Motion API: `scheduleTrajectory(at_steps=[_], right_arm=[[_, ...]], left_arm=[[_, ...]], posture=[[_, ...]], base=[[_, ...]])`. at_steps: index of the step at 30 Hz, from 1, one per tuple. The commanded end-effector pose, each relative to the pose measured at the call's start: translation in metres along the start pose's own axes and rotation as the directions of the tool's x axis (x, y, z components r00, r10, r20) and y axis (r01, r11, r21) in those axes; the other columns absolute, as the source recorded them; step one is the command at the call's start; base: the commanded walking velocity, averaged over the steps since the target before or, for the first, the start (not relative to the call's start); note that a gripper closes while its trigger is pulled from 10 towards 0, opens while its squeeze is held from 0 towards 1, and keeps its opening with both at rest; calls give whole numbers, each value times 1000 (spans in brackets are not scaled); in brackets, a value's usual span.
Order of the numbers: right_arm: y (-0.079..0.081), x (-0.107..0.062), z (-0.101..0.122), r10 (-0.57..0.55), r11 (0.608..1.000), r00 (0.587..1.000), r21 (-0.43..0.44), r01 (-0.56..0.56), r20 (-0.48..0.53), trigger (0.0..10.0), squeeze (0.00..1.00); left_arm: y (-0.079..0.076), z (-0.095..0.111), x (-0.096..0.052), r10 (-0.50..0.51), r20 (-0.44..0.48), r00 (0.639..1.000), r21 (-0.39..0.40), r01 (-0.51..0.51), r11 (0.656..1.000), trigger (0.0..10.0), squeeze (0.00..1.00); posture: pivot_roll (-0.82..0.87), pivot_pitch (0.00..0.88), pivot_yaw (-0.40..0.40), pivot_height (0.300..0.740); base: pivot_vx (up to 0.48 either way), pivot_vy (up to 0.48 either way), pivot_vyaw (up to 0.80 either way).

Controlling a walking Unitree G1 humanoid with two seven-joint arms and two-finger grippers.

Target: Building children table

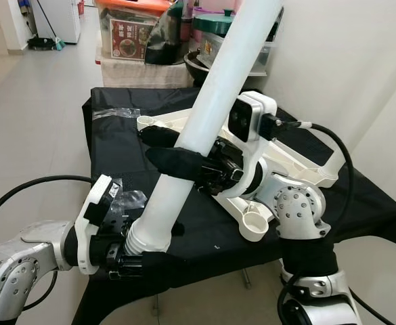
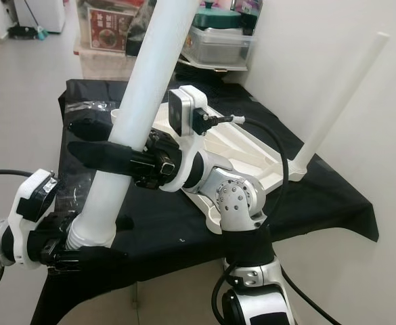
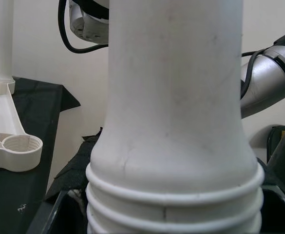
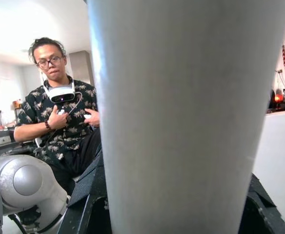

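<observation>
- White plastic table leg (image 1: 214,101) stands tilted between both arms, threaded end down, long axis rising away from the robot.
- Left jaws (image 1: 133,254) are clamped on its ribbed threaded end, low at the near edge of the desk (image 1: 116,145).
- Right jaws (image 1: 177,150) are closed round the shaft midway up.
- Upturned tabletop frame (image 1: 299,166) lies on the black cloth just beyond; its open socket (image 1: 254,225) sits right of the threaded end, nearer the right arm.
- One leg (image 2: 340,101) is already upright at the far corner.
</observation>
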State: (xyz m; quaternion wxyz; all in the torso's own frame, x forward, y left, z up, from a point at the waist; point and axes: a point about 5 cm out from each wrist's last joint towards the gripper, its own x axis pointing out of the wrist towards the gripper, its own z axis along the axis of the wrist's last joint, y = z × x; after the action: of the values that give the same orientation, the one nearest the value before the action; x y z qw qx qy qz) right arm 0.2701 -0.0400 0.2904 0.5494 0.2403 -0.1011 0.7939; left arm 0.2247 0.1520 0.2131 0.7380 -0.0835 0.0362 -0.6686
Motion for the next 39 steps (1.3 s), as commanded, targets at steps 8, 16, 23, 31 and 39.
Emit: scheduleTrajectory(at_steps=[8, 16, 23, 31, 39], right_arm=[[4, 46, -34, 159, 980, 984, 133, -148, -77, 10000, 0], [-26, 29, -30, -180, 973, 983, 142, 183, -33, 10000, 1000], [-42, -16, -5, -573, 818, 819, -39, 574, 20, 10000, 0], [-40, -43, 6, -682, 722, 731, -134, 679, 31, 10000, 0], [-38, -44, -4, -768, 634, 639, -102, 767, 36, 10000, 0]], left_arm=[[-8, 11, 18, -83, 61, 995, 50, 80, 996, 0, 0], [-5, 13, 12, -23, 69, 997, 76, 18, 997, 0, 0], [1, 12, 1, 169, 61, 984, 146, -176, 974, 0, 0], [14, 2, -7, 395, 2, 919, 235, -384, 893, 0, 0], [45, -15, -8, 679, -37, 733, 430, -602, 673, 0, 0]], posture=[[202, 0, -163, 740], [191, 0, -162, 740], [169, 0, -156, 740], [166, 0, -159, 740], [159, 0, -156, 740]], base=[[0, 0, 0], [0, 0, 0], [0, 0, 0], [0, 0, 0], [0, 0, 0]])
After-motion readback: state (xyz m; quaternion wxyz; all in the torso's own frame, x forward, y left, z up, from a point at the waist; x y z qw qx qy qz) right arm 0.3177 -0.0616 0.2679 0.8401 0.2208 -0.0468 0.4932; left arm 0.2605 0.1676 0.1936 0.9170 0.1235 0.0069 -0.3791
